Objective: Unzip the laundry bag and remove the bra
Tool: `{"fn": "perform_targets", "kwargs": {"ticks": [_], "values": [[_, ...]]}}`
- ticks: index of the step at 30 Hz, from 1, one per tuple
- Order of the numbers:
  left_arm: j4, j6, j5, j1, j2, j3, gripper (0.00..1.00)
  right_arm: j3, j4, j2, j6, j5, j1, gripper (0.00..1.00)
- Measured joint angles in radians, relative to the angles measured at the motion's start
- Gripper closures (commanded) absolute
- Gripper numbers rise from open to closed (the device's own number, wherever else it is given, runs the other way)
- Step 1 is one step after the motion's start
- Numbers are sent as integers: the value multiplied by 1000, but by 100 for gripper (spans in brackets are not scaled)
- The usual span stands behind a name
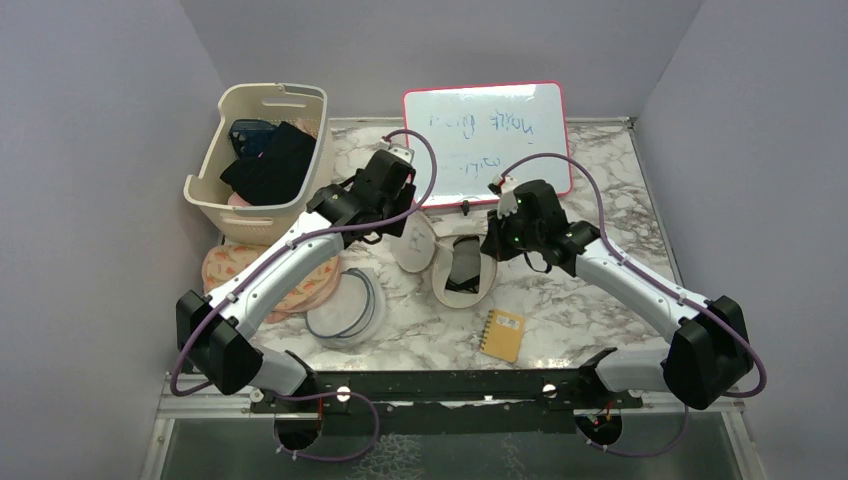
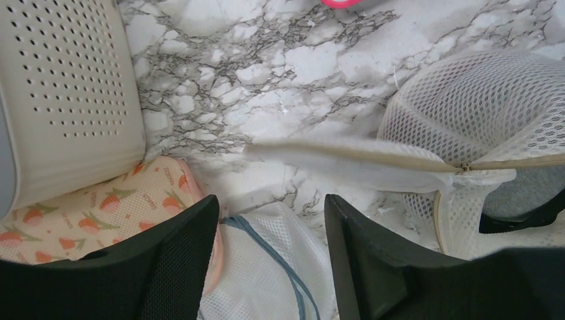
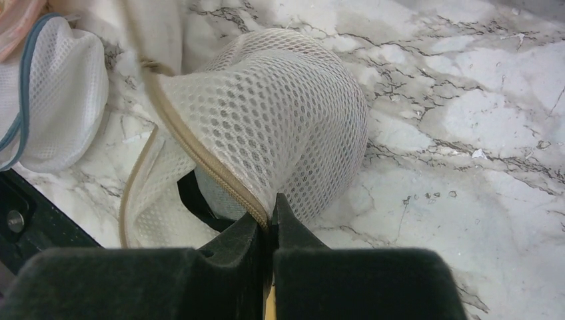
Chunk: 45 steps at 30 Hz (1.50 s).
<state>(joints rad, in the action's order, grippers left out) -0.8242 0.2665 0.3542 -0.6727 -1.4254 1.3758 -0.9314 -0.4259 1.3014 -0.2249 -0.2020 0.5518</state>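
The laundry bag (image 1: 462,270) lies unzipped on the marble, its white mesh side (image 3: 286,113) bulging and its lid flap (image 2: 353,163) folded out to the left. Inside the opening shows the bra (image 3: 214,200), grey with a black strap (image 2: 526,203). My right gripper (image 3: 270,215) is shut on the tan zipper rim of the bag at its right side (image 1: 500,238). My left gripper (image 2: 270,207) stands open just left of the flap (image 1: 380,232), nothing between its fingers, above a flat mesh disc.
A cream laundry basket (image 1: 262,165) with dark clothes stands at the back left. A whiteboard (image 1: 487,140) leans at the back. A flat blue-rimmed mesh disc (image 1: 345,305) and a peach-patterned bag (image 1: 225,270) lie on the left; an orange notebook (image 1: 502,333) lies near the front.
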Motion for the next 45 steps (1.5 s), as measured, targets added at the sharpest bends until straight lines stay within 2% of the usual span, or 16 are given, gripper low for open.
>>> {"fn": "perform_targets", "kwargs": {"ticks": [3,5,9,12,15,18,20,24,31,37,45], "values": [[8,0,11,2,27,1,45,0,0,0,10,0,0,99],[18,6,-10,3,51,-3,51,0,0,0,14,-1,0,99],[155,28,-193,3,139,-117,59,0,7,2,21,-7,0,99],[298,66,-363,-16,191,-249,60,0,10,5,21,-19,0,99],[431,84,-425,-118,179,-343,60,0,12,7,21,-28,0,99],[524,68,-438,-241,128,-364,62,0,14,7,21,-37,0,99],[574,52,-442,-275,95,-364,65,0,15,7,21,-44,0,99],[644,17,-434,-277,16,-362,67,1,16,7,21,-54,0,99],[675,-16,-386,-274,-86,-360,59,11,24,7,21,-68,0,99],[696,-36,-331,-274,-106,-359,50,18,27,7,20,-69,-6,99],[734,-52,-274,-277,-167,-357,51,37,26,30,8,-64,-30,99]]}}
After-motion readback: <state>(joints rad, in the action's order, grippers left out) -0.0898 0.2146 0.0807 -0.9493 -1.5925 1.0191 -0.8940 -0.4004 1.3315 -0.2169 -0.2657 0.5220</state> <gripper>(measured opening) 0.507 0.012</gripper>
